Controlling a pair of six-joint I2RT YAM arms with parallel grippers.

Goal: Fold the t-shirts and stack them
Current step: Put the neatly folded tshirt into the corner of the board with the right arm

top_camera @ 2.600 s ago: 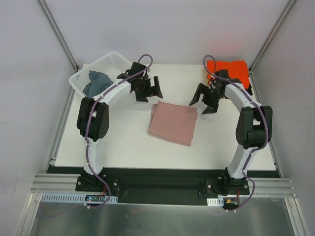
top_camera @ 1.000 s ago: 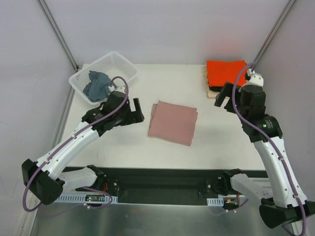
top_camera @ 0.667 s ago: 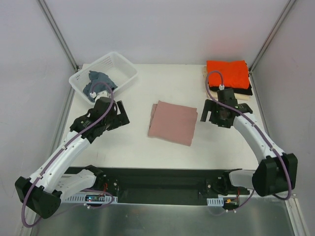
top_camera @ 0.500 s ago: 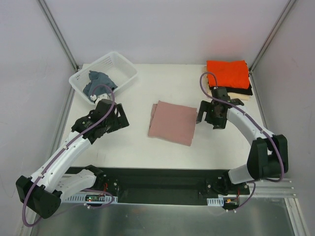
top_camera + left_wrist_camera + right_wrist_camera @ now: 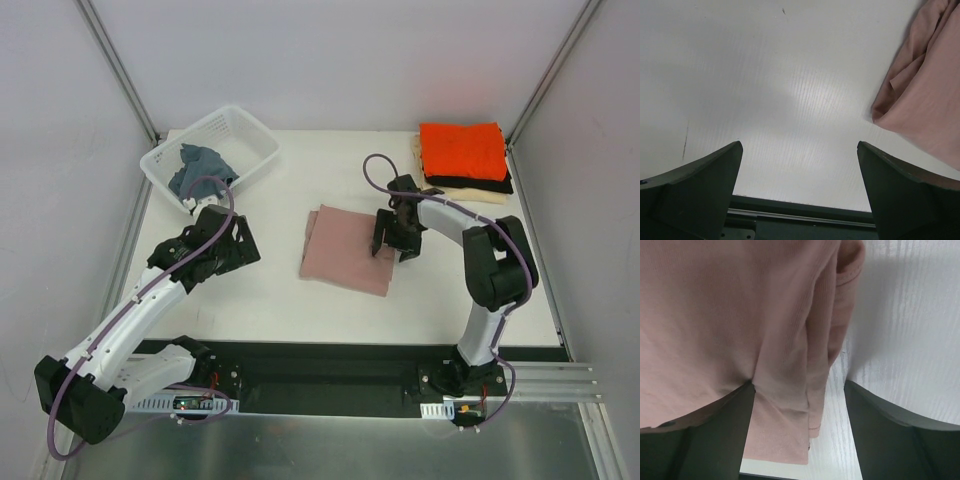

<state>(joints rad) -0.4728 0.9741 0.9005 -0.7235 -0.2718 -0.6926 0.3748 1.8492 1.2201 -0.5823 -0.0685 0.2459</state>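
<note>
Straddling the 3 o'clock edge of the pink shirt [image 5: 345,250], which lies mid-way across the table [image 5: 270,295], the right gripper [image 5: 395,246] has jaws parted, nothing clamped; the left gripper [image 5: 238,250], wide open, sits well apart at 9 o'clock.

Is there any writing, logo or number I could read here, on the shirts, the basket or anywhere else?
None can be read in any view. The folded pink t-shirt, the orange t-shirt and the white basket show no print or label.
</note>
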